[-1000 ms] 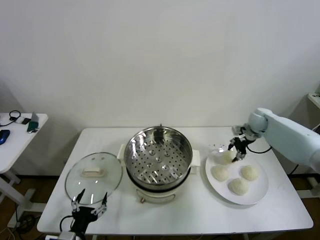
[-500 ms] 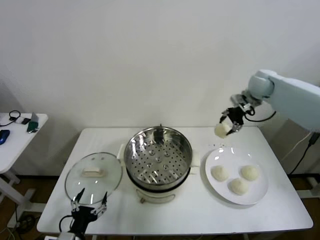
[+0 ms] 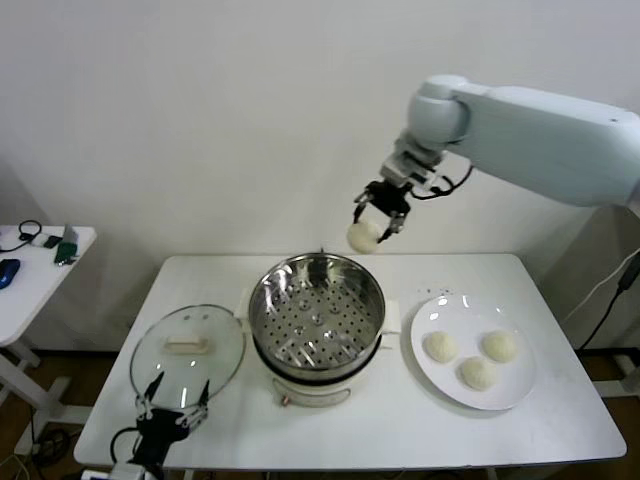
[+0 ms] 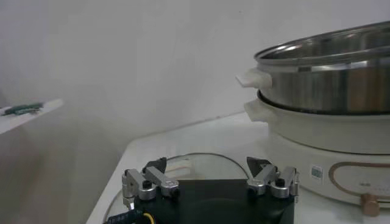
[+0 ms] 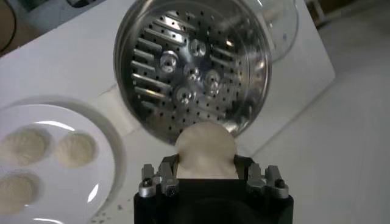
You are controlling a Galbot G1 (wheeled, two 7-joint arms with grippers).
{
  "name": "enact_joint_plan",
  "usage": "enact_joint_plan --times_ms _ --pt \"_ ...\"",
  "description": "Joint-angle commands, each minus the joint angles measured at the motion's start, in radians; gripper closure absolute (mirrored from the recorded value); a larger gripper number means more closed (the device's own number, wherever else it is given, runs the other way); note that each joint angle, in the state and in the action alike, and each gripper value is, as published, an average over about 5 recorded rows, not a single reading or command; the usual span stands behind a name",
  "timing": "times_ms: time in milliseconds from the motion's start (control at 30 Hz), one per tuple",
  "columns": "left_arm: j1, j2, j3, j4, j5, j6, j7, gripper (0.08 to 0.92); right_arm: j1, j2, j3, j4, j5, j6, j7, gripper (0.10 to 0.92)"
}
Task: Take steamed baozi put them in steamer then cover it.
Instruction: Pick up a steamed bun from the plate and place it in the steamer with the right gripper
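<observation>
**Inspector:** What is being carried at this moment?

**Assessor:** One steamed baozi is being held in the right end effector, whose fingers are clamped on the bun's sides. It is being held in the air above the far right rim of the steamer, not yet over the middle of the perforated tray. In the right wrist view the same bun is seen between the fingers, with the tray below it.

**Inspector:** How much is judged to be done?

**Assessor:** Very little. No bun is being shown inside the steamer; the tray is bare. Three buns are lying on the white plate at the right of the desk. The cover is lying flat on the desk, just left of the steamer.

**Inspector:** And the other arm?

**Assessor:** The left end effector is being kept at the near left edge of the desk, by the cover, with its fingers apart and nothing between them.

**Inspector:** What is left?

**Assessor:** By judgement, this first bun is to be lowered and released, three more are to be brought across, and the cover is to be set on.
</observation>
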Motion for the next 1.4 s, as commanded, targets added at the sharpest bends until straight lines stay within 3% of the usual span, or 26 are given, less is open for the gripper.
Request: enact_joint_plan --times_ms 33,400,1033,1200,1400 --pt "0.000 -0.003 -0.003 -0.001 0.003 0.003 -0.001 0.177 -0.094 0.182 -0.023 -0.069 -0.095 0.099 0.026 0.397" --pt "-0.006 -0.019 0.009 0.012 0.020 0.002 -0.002 0.177 -0.282 0.186 0.019 -0.218 -0.243 0.113 0.064 0.397" --pt "0.002 -0.021 0.011 0.019 0.026 -0.003 -0.015 0.177 -0.369 0.219 0.089 -0.332 -0.286 0.130 0.090 0.396" --pt "0.004 -0.021 0.009 0.015 0.026 -0.002 -0.016 0.177 -0.285 0.192 0.060 -0.283 -0.151 0.125 0.040 0.317" --pt "0.011 -0.020 0.008 0.004 0.027 0.001 -0.013 0.177 -0.030 0.102 -0.088 -0.194 0.231 0.036 -0.080 0.209"
